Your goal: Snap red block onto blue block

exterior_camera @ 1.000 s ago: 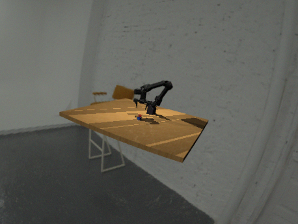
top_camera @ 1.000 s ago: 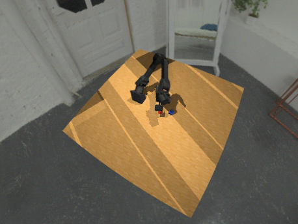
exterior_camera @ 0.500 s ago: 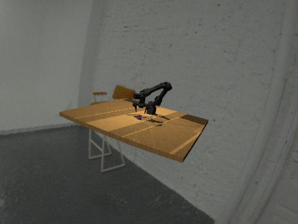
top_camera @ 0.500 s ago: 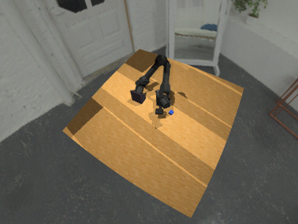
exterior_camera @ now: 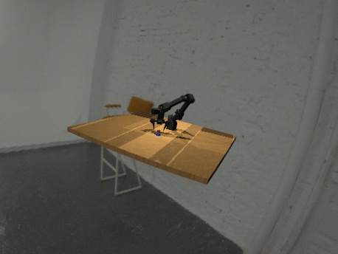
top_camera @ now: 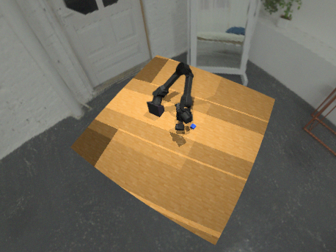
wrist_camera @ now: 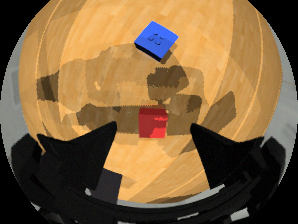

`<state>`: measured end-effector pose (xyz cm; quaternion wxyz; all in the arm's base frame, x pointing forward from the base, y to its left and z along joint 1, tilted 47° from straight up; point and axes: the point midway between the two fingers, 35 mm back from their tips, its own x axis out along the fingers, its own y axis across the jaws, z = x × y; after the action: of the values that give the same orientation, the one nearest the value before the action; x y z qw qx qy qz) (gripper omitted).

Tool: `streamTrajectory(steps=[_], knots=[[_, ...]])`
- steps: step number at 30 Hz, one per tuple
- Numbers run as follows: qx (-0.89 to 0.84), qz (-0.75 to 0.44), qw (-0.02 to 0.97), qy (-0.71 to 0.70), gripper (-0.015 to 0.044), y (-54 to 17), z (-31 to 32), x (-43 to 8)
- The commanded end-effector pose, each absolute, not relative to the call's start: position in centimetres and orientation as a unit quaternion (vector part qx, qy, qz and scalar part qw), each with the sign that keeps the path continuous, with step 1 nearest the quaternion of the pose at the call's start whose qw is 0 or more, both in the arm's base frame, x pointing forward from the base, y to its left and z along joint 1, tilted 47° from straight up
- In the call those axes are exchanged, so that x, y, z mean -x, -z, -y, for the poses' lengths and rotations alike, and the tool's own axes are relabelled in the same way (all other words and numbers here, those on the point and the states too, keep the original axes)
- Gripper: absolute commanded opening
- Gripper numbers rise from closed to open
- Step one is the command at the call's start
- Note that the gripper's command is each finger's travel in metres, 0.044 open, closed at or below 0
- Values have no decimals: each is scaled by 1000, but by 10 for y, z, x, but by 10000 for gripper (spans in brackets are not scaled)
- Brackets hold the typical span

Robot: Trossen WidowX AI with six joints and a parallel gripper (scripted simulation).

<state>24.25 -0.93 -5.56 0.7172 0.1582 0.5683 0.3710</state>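
- The gripper stands wide, nothing between its fingers, above the table.
- The red block lies on the table; in the wrist view it sits square to the picture, about centred between the fingertips, and shows no clear long axis.
- The blue block lies apart from it, turned cornerwise in the wrist view, studs up.
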Motion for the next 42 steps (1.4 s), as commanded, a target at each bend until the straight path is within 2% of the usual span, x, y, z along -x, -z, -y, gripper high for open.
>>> streamTrajectory(steps=[1, 6, 18, 26, 29, 42], knots=[[-163, -570, 714, -372, 440, 62, 2, -240], [-163, -570, 714, -372, 440, 66, -2, -240], [-163, -570, 714, -372, 125, 66, -2, -240], [-163, -570, 714, -372, 72, 66, -2, -240], [-163, -570, 714, -372, 0, 64, 0, -241], [-160, -573, 715, -367, 0, 30, 44, -239]])
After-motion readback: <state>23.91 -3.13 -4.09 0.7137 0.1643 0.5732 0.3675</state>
